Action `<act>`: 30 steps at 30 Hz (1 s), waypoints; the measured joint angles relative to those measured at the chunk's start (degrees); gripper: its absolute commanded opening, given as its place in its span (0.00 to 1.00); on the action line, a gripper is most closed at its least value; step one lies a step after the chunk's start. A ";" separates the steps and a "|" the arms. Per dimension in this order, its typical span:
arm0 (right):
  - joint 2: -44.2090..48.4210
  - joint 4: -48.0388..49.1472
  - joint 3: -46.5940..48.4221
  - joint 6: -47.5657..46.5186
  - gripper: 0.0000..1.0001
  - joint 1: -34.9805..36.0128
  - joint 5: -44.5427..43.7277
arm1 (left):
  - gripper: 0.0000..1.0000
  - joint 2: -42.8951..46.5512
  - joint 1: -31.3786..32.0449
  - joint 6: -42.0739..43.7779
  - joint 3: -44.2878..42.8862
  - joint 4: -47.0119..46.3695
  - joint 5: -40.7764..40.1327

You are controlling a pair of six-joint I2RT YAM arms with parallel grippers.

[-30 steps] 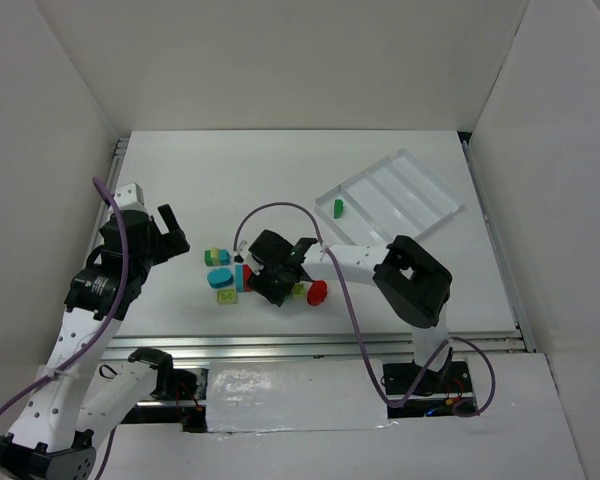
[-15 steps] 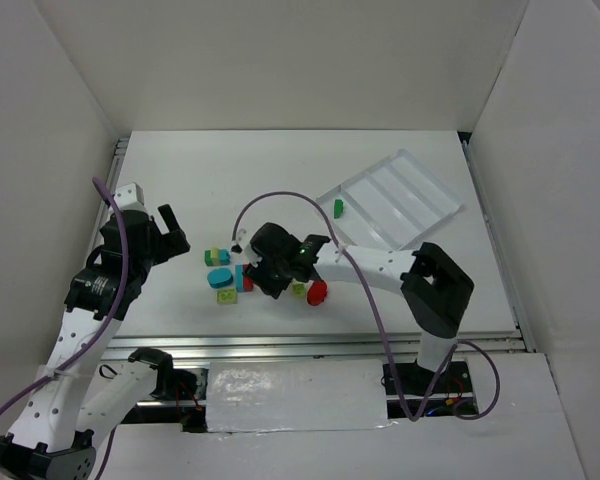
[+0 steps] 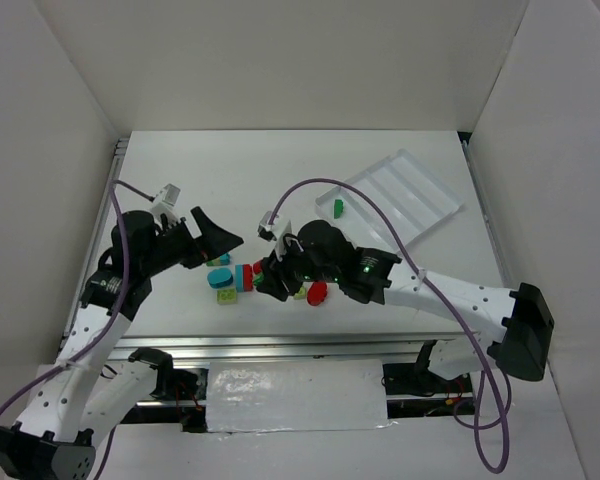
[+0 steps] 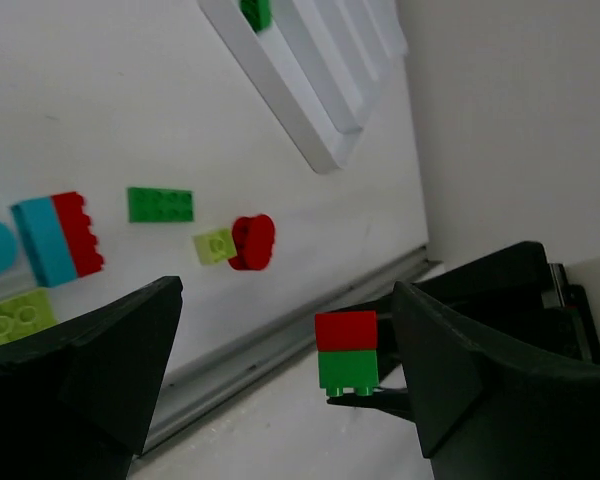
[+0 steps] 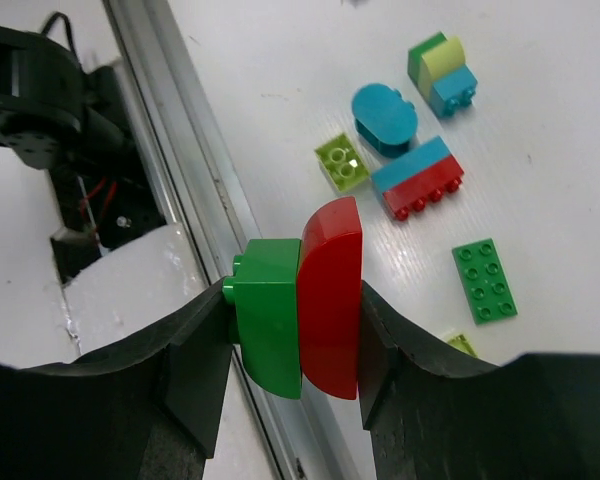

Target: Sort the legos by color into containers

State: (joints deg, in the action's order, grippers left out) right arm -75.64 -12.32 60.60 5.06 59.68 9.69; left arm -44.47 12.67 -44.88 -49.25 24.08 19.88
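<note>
My right gripper (image 5: pixel 296 335) is shut on a stacked pair of legos (image 5: pixel 325 290), a rounded red brick on a green one, held above the table near its front rail. The left wrist view shows the same pair (image 4: pixel 347 350) between my left gripper's fingers without touching them. My left gripper (image 3: pixel 225 250) is open over the left end of the loose legos. On the table lie a cyan-and-red brick (image 3: pixel 243 276), a cyan rounded brick (image 3: pixel 221 278), a lime brick (image 3: pixel 226 296), a red rounded brick (image 3: pixel 317 292) and a green plate (image 5: pixel 483 281). The white tray of containers (image 3: pixel 395 195) holds one green brick (image 3: pixel 338 207).
A metal rail (image 3: pixel 280 345) runs along the table's near edge. White walls close in the left, back and right sides. A small lime brick (image 4: pixel 214 245) touches the red rounded one. A green, lime and cyan cluster (image 5: pixel 440 62) lies beyond the cyan rounded brick.
My right gripper closed on the red-and-green pair and lifted it as the arm's elbow swung out to the right. My left arm swung right, over the loose bricks.
</note>
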 measured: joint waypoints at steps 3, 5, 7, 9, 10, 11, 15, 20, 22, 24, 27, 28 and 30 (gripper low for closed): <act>1.40 1.14 -0.31 0.48 0.28 0.20 0.68 | 0.97 -0.63 0.44 -4.94 3.63 -4.74 7.63; 1.99 1.79 -0.46 0.81 0.28 0.20 0.76 | 0.96 -0.79 1.01 -7.78 5.79 -6.91 11.26; 2.38 2.14 -0.57 1.16 0.28 0.20 0.70 | 0.96 -0.79 2.03 -10.03 7.41 -8.98 13.66; 2.40 2.29 -0.57 1.38 0.28 0.20 0.59 | 0.95 -0.68 3.72 -12.48 8.68 -10.97 15.15; 2.40 2.27 -0.57 1.49 0.28 0.20 0.48 | 0.94 -0.66 4.39 -12.92 8.92 -11.56 15.50; 2.38 2.29 -0.57 1.53 0.29 0.20 0.31 | 0.94 -0.66 5.42 -13.81 9.09 -12.15 15.65; 2.29 2.43 -0.50 1.79 0.29 0.20 0.02 | 0.91 -0.68 9.22 -15.34 9.14 -14.32 15.65; 2.01 1.88 -0.17 1.97 0.29 0.20 -0.48 | 0.75 -2.12 13.53 -16.68 9.51 -17.09 13.16; 2.01 1.42 -0.17 2.01 0.29 0.17 -0.57 | 0.62 -3.23 14.53 -16.83 9.68 -17.40 11.80; 2.08 1.18 -0.17 2.25 0.29 0.17 -1.09 | 0.56 -4.07 15.10 -16.68 10.10 -17.49 10.62; 2.12 1.14 -0.17 2.32 0.30 0.20 -1.75 | 0.31 -4.72 15.78 -17.20 10.34 -17.42 9.73; 2.12 1.07 -0.17 2.14 0.31 0.20 -2.12 | 0.12 -4.79 15.91 -17.11 10.34 -17.42 9.42; 2.12 0.98 -0.20 2.19 0.34 0.20 -2.34 | 0.00 -4.85 16.04 -17.00 10.32 -17.46 9.27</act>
State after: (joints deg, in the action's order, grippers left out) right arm -73.52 -11.33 60.40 7.25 59.88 7.35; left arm -49.32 28.71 -61.89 -38.94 6.61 29.15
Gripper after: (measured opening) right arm 0.534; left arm 0.489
